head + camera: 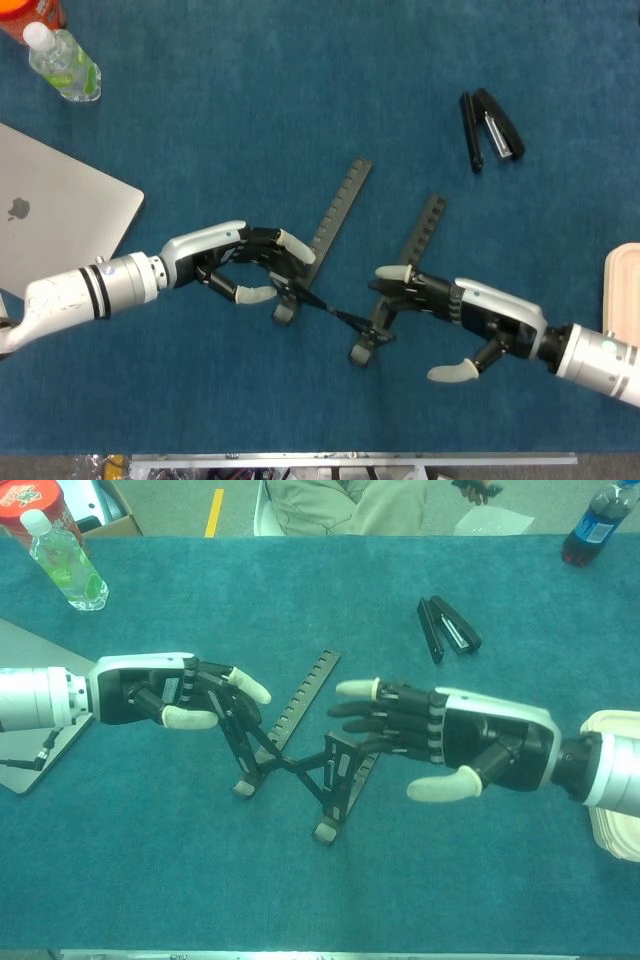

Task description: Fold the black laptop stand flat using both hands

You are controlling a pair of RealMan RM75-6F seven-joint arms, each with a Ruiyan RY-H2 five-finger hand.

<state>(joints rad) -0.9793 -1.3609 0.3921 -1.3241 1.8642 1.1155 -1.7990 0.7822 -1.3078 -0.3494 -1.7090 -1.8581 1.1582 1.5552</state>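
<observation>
At the centre of a table (pixel 250 90) covered in blue cloth stands one black laptop stand (pixel 345 255), unfolded, its two notched rails running from near-left to far-right, crossed struts joining them at the near end. The left hand (pixel 240 268) grasps the top of the stand's raised left arm, fingers curled around it. The right hand (pixel 455 315) is released, fingers spread, fingertips (pixel 355 689) at the right rail. On the far left lies one silver laptop (pixel 50 215) and one clear bottle (pixel 62 60); on the far right, one black stapler (pixel 490 128). One dark bottle (pixel 590 522) stands on the table, at its far edge.
</observation>
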